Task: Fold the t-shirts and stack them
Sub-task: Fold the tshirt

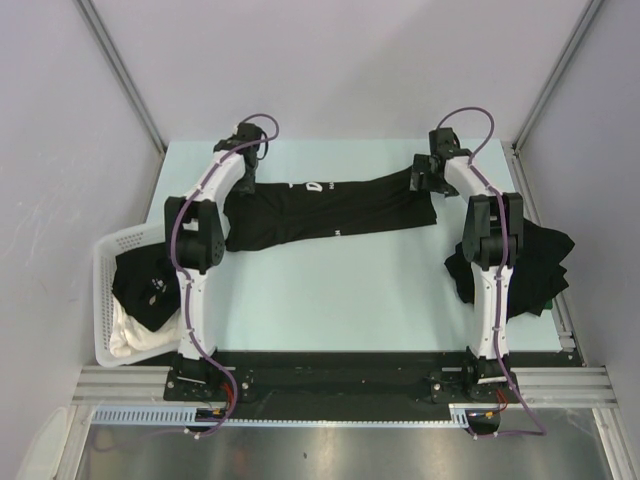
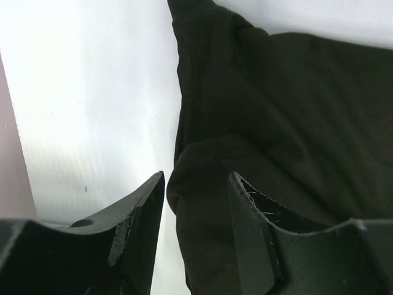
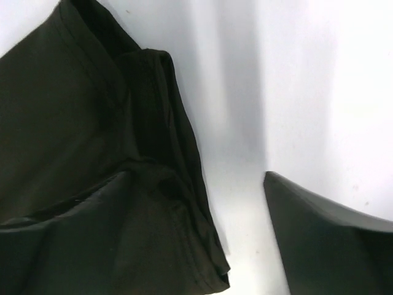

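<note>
A black t-shirt [image 1: 330, 208] with white lettering lies stretched in a long band across the back of the table. My left gripper [image 1: 246, 181] is at its left end. In the left wrist view the gripper [image 2: 196, 184] is open and the shirt's folded edge [image 2: 202, 203] lies between its fingers [image 2: 140, 227], with a strip of table showing beside it. My right gripper [image 1: 424, 180] is at the shirt's right end. In the right wrist view it [image 3: 196, 196] is open, and the shirt's corner [image 3: 184, 233] lies between its jaws, apart from the right finger [image 3: 319, 239].
A heap of black t-shirts [image 1: 535, 262] lies at the table's right edge by the right arm. A white lattice basket [image 1: 108, 262] at the left edge holds a black shirt [image 1: 145, 285] and a white cloth [image 1: 130, 340]. Grey walls close the back and sides.
</note>
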Robot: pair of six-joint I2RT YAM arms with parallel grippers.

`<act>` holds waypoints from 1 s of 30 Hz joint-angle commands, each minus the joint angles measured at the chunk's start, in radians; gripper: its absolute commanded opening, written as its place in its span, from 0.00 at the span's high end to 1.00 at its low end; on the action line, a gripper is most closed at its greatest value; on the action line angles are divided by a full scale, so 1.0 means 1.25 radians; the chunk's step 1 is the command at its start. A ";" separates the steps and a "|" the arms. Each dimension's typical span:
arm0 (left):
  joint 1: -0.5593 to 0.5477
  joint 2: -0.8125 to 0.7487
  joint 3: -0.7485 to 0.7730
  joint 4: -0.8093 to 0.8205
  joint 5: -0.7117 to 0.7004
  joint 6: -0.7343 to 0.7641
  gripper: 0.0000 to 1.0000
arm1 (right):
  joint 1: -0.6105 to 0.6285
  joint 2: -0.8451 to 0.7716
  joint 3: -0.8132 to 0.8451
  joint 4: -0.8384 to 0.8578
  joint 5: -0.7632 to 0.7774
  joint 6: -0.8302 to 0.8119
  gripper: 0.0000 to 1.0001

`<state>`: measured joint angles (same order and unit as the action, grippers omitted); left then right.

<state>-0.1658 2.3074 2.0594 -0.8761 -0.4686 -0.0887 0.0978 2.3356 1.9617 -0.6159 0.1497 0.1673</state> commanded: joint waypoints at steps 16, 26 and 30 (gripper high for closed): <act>0.004 -0.302 -0.170 0.067 0.152 -0.023 0.59 | 0.101 -0.316 -0.130 0.135 0.157 -0.043 0.00; 0.004 -0.642 -0.555 0.412 0.530 -0.181 0.54 | 0.162 -0.416 -0.219 0.108 0.286 -0.035 0.00; 0.000 -0.725 -0.640 0.547 0.648 -0.258 0.53 | 0.184 -0.465 -0.307 0.157 0.294 -0.058 0.00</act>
<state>-0.1650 1.5188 1.3243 -0.4488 0.1131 -0.2768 0.2878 1.8603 1.6421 -0.4782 0.4549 0.1257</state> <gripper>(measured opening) 0.465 0.994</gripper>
